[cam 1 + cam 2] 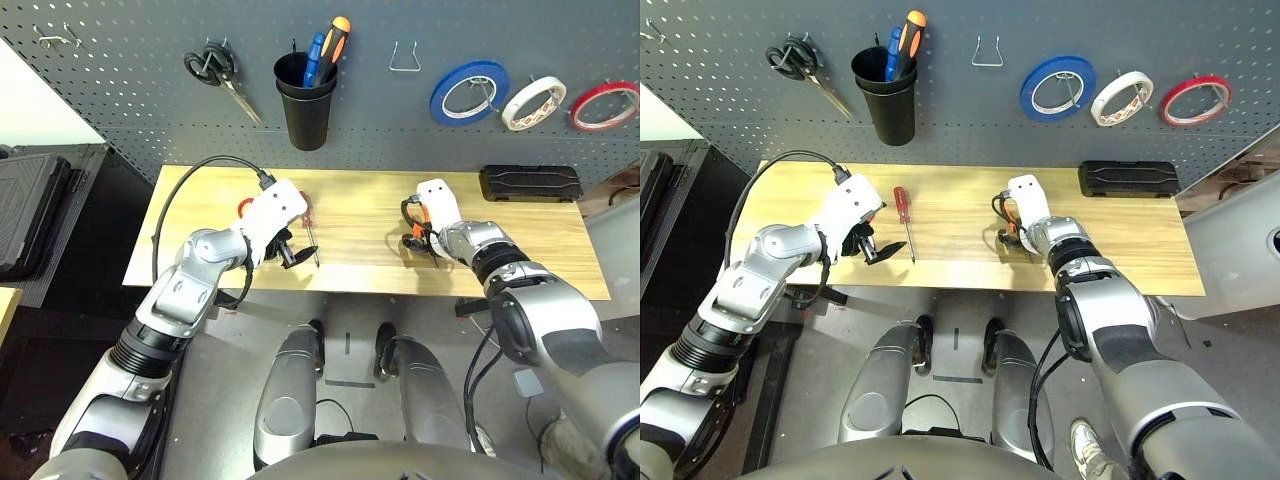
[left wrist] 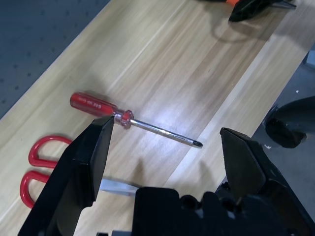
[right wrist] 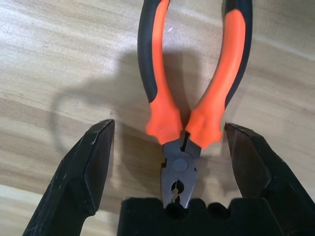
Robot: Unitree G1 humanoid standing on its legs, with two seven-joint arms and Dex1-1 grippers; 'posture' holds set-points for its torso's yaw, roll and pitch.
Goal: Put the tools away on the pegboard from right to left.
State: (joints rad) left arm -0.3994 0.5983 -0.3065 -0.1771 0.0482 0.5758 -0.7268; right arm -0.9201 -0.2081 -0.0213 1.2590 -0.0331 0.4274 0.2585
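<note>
With the white tape roll [image 1: 533,102] already hanging on the pegboard [image 1: 120,100], I have my right gripper [image 3: 170,162] spread wide around the pliers [image 3: 189,93] lying on the table [image 1: 540,250], while the screwdriver [image 2: 123,115] and red scissors [image 2: 37,162] wait beneath my open, empty left gripper [image 2: 165,162].

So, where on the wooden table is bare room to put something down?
The wooden table is bare between the slim red-handled screwdriver and the orange-and-black-handled pliers, and along its right end in front of the flat black case. The left part is crowded: the red-handled scissors and open left gripper.
</note>
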